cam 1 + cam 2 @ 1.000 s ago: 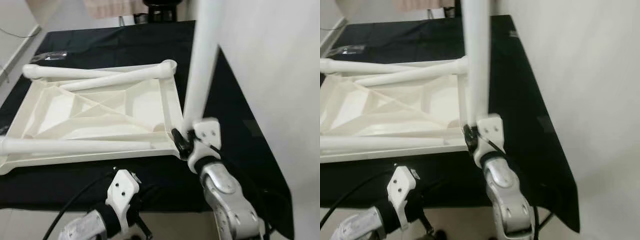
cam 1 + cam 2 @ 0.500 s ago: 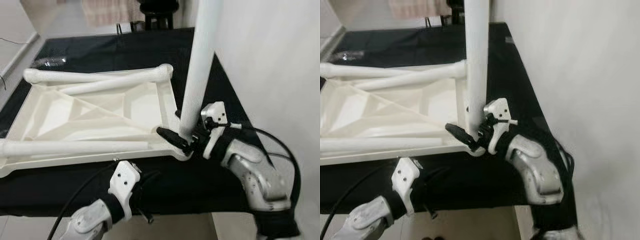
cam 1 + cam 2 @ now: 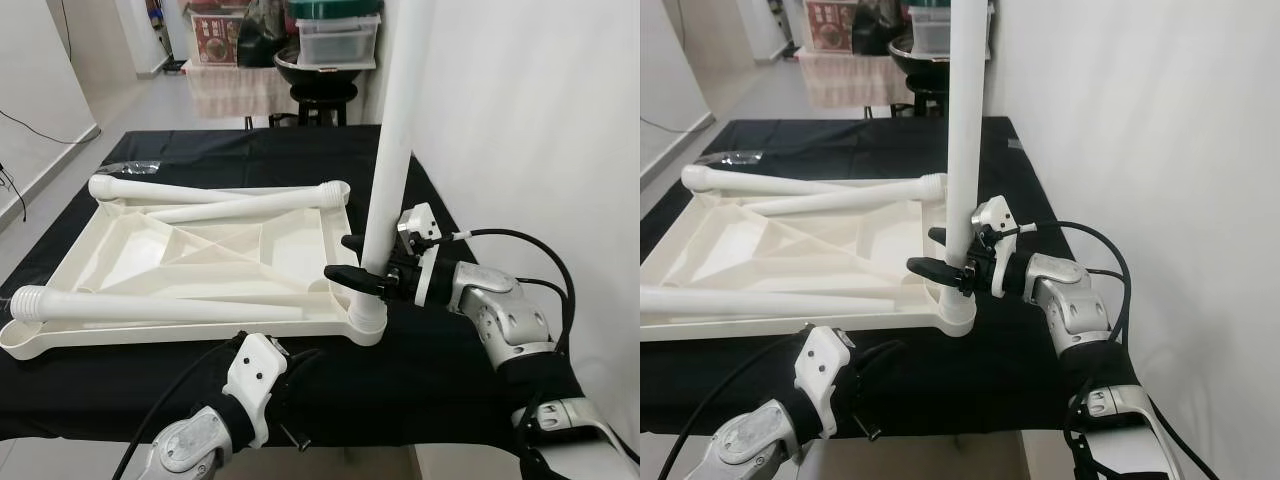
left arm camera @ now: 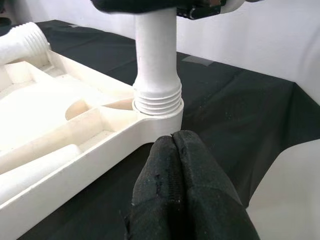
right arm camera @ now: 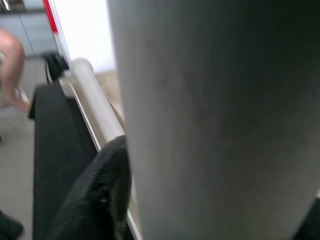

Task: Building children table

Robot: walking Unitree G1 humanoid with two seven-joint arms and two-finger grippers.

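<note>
Swinging round from below, the right arm now reaches in sideways from the right, where a second ago it came up from under the leg, and the camera has lifted to show more of the room. Right gripper is clamped on the upright white leg, one black finger in front of the tube and one behind, low down near its base. That leg stands vertical in the near right corner socket of the upturned white tabletop, its threaded end (ridges still showing above the socket rim) seated in the collar. Three more white legs lie loose across the tabletop, which rests on a black-covered table. Left gripper sits low at the table's near edge, fingers pressed together on nothing, pointing at the socket
</note>
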